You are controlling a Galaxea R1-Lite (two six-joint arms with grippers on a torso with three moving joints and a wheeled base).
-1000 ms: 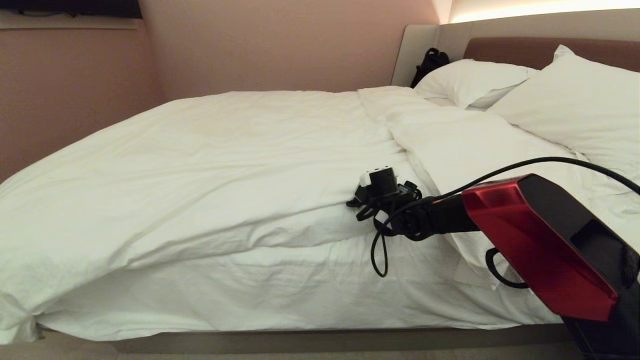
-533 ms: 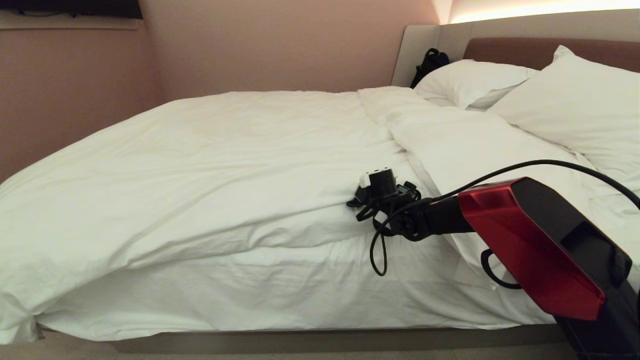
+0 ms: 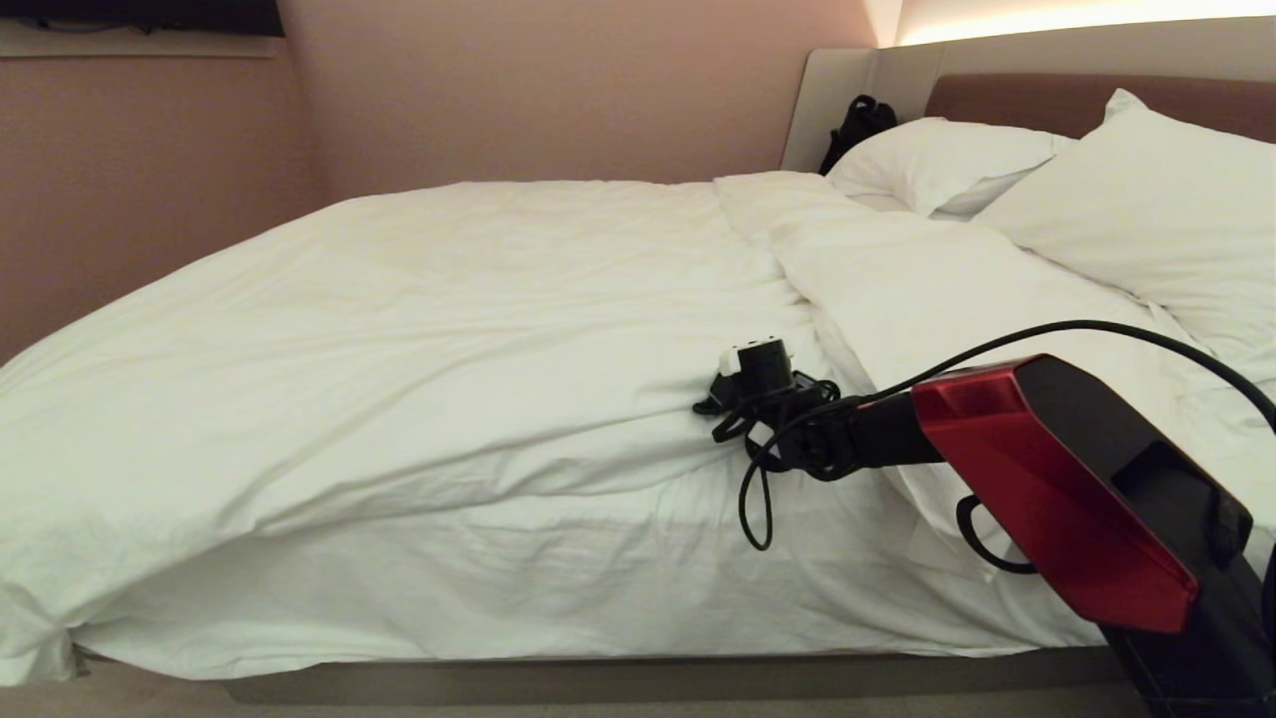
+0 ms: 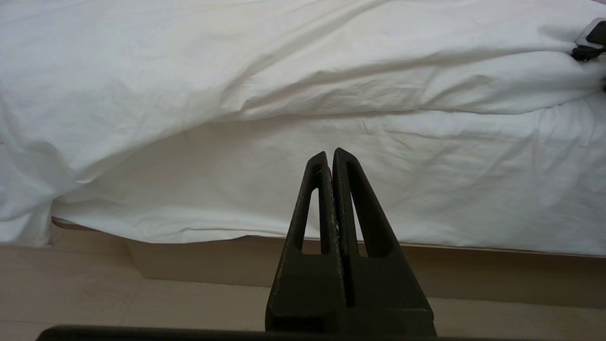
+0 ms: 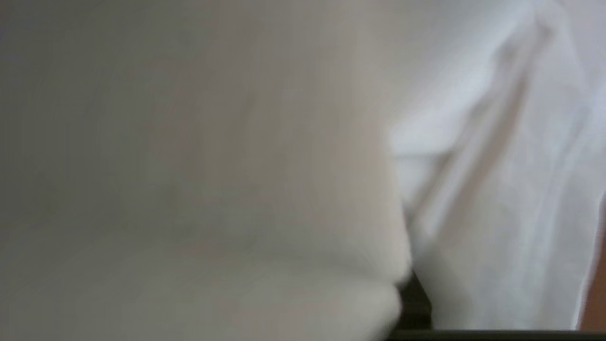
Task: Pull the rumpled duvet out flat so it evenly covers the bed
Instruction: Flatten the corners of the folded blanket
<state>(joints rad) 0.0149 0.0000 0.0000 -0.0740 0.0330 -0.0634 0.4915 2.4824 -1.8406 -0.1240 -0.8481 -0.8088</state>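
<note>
Left gripper [image 4: 330, 156] hangs pressed together, empty, low beside the bed [image 3: 648, 676]; the right gripper [image 3: 743, 384], closed, pinches the near edge of the duvet [image 3: 449, 329]. Soft, bulky and light, that rumpled duvet likely drags best from its hem.

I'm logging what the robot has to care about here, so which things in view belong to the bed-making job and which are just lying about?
Belongs to the job:
duvet, rumpled along the near side
bed
right gripper, buried in the duvet's edge
left gripper, parked below the mattress edge, fingers together

Just lying about:
two pillows
black bag beside the headboard
</note>
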